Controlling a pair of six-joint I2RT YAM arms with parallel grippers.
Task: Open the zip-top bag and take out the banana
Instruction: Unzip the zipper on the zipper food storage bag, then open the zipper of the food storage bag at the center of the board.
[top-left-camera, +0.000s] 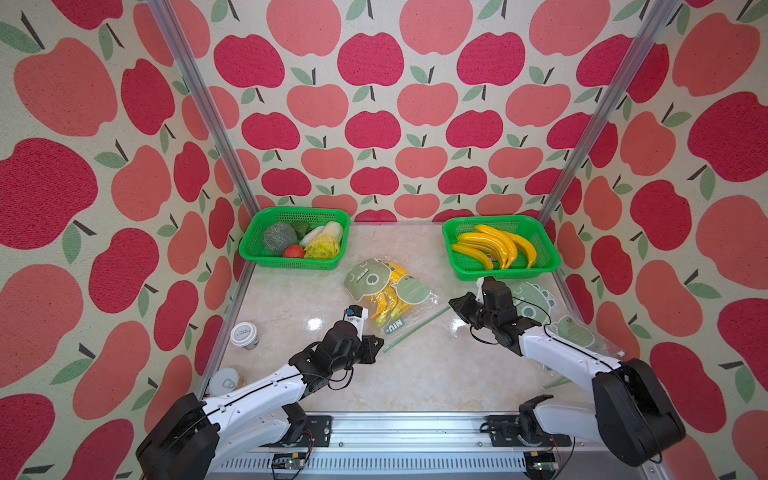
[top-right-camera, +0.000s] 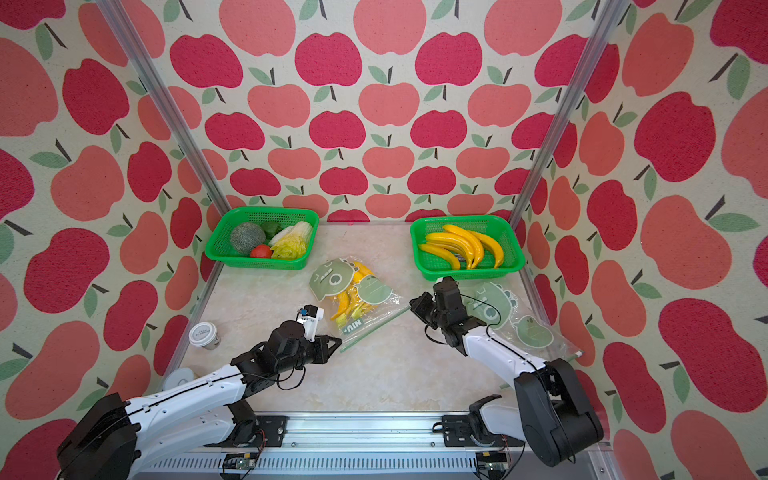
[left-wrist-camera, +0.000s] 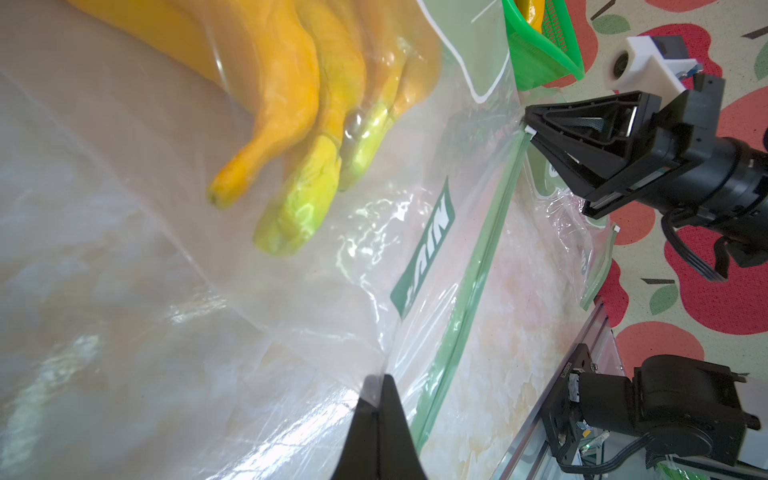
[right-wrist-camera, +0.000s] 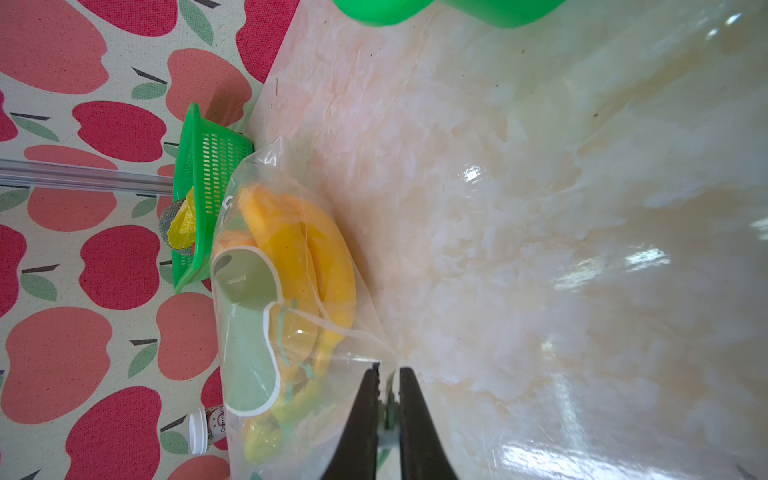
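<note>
The clear zip-top bag (top-left-camera: 409, 320) (top-right-camera: 374, 318) with green dinosaur prints lies mid-table, and a bunch of yellow bananas (top-left-camera: 384, 301) (left-wrist-camera: 282, 104) (right-wrist-camera: 299, 257) shows through it. Its green zip strip (left-wrist-camera: 478, 257) runs between my two grippers. My left gripper (top-left-camera: 380, 344) (top-right-camera: 338, 343) (left-wrist-camera: 380, 378) is shut on the bag's film at the near end of the strip. At the strip's far end, my right gripper (top-left-camera: 451, 303) (top-right-camera: 411, 302) (right-wrist-camera: 388, 370) is shut on the bag's zip end, with a green piece pinched between its fingers.
A green basket (top-left-camera: 291, 210) of vegetables stands at the back left, a green basket (top-left-camera: 507, 272) of loose bananas at the back right. A second dinosaur-print bag (top-left-camera: 540, 307) lies under my right arm. Two cups (top-left-camera: 244, 336) (top-left-camera: 224, 381) sit by the left wall.
</note>
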